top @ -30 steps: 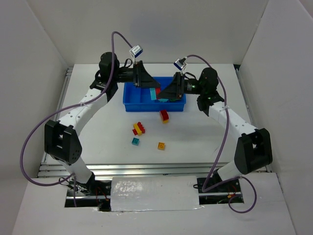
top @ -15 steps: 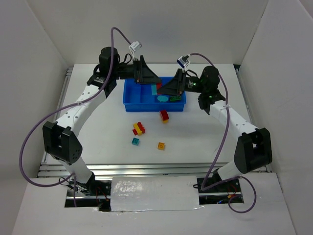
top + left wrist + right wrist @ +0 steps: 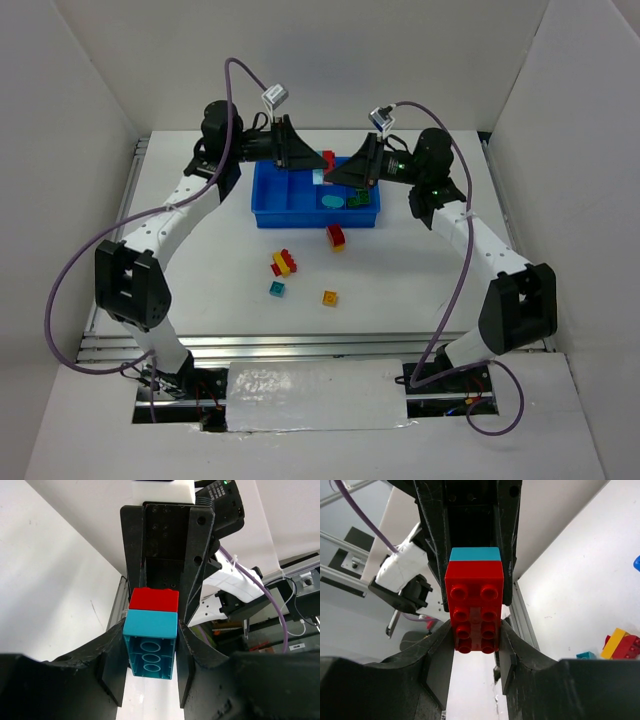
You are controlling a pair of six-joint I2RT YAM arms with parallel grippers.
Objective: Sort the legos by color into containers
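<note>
Where the two arms meet in the upper middle of the overhead view, the left gripper is clamped on a teal brick and the right gripper grips the red brick joined to it, over the upper edge of the blue tray. Loose bricks lie on the table below the tray, mid-frame.

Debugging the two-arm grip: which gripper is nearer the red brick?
Right. The right gripper clamps the red brick itself; the left gripper clamps the teal brick joined to it.
</note>
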